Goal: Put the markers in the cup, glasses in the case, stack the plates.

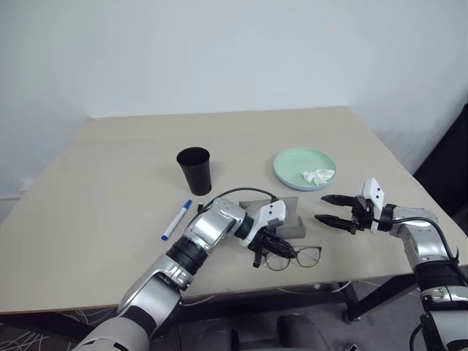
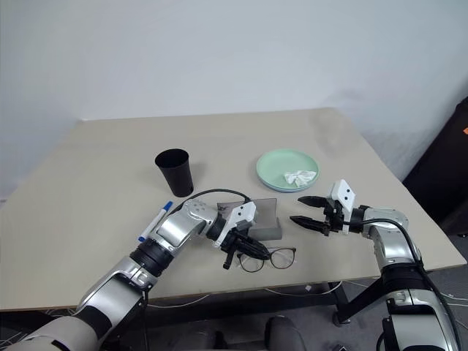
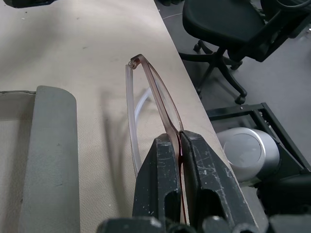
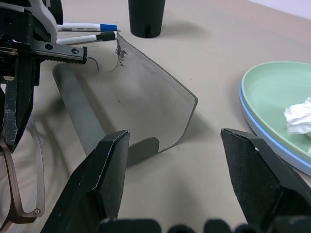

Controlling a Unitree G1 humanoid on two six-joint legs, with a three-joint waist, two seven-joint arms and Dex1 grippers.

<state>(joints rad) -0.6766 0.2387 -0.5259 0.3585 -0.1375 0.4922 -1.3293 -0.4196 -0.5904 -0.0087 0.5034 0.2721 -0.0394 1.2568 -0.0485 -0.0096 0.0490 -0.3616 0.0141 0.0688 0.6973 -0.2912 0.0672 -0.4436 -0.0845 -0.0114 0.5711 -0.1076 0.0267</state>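
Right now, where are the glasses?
In the left eye view the glasses lie at the table's near edge, just in front of the open case, the front frame pinched in the left tool.

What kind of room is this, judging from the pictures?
Probably an office or lab: a plain beige table against a bare white wall, a black swivel chair on the grey floor, and loose cables under the table's edge.

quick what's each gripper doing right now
Left gripper: closed on the front frame of the glasses.
Right gripper: open, holding nothing, beside the case.
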